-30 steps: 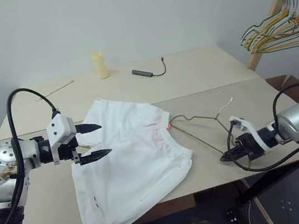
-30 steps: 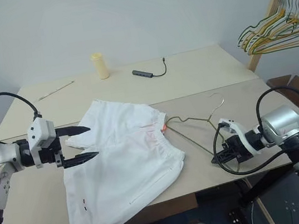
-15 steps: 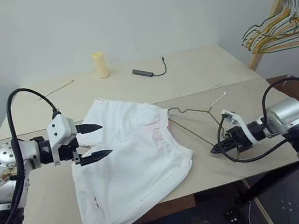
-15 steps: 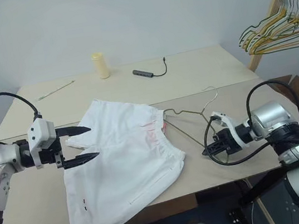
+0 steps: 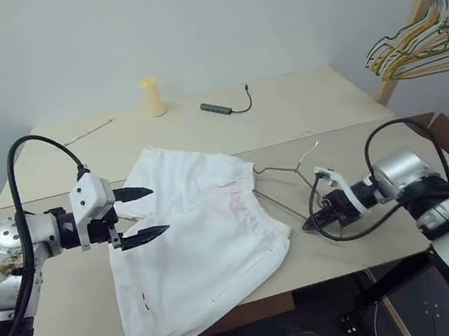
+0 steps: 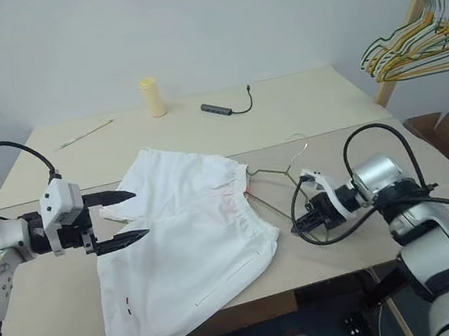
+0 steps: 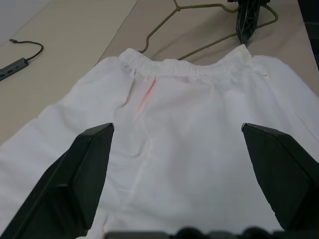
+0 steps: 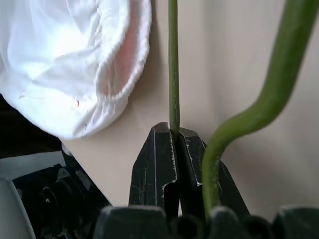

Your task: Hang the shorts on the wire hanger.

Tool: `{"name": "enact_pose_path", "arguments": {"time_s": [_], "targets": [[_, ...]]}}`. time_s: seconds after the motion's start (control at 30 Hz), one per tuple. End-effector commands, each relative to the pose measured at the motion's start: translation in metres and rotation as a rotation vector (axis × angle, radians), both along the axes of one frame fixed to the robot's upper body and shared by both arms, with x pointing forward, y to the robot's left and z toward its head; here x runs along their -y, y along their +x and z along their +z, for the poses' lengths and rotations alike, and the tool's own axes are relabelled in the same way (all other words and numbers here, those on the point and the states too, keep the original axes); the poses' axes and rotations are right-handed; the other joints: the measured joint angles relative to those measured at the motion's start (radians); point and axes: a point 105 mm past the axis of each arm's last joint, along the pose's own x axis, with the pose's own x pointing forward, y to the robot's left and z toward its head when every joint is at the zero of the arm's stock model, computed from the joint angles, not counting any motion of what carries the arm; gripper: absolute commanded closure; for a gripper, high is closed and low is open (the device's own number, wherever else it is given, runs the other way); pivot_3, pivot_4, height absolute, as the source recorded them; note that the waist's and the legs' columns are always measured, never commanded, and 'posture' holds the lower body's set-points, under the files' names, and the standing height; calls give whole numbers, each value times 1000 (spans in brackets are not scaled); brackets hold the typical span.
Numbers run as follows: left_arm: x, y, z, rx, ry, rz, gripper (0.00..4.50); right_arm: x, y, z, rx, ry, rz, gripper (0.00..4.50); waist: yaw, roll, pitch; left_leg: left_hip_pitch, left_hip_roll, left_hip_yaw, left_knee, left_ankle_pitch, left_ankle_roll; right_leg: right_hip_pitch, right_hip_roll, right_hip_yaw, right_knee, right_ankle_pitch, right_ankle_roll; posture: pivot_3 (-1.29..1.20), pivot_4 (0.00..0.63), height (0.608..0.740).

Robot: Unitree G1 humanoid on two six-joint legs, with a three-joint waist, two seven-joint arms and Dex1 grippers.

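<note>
Right gripper (image 8: 174, 137) clamped on the wire hanger (image 5: 280, 170) — beside the shorts (image 5: 193, 240); left gripper (image 5: 141, 212) spread wide above the shorts.

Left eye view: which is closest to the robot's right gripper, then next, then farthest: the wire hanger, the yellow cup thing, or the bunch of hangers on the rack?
From the right gripper:
1. The wire hanger, pinched in its shut fingers, on the table's near right.
2. The bunch of hangers, up on the rack at far right.
3. The yellow cylinder, at the table's far edge.
</note>
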Motion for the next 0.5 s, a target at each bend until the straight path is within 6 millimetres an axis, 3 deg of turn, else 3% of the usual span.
{"name": "enact_pose_path", "arguments": {"time_s": [0.03, 0.5], "targets": [[-2, -2, 13, 49, 3, 5, 40, -2, 12, 10, 54, 25, 7, 4500, 6, 0, 0, 0, 0, 0, 0, 0, 0, 0, 0, 0, 0, 0, 0, 1, 41, 740], [-3, -2, 13, 55, 4, 17, 40, -22, 28, 18, 100, 63, 39, 4500, 13, 1, 1, 0, 0, 0, -1, 0, 0, 0, 0, 0, 0, 0, -1, 23, 25, 740]]}}
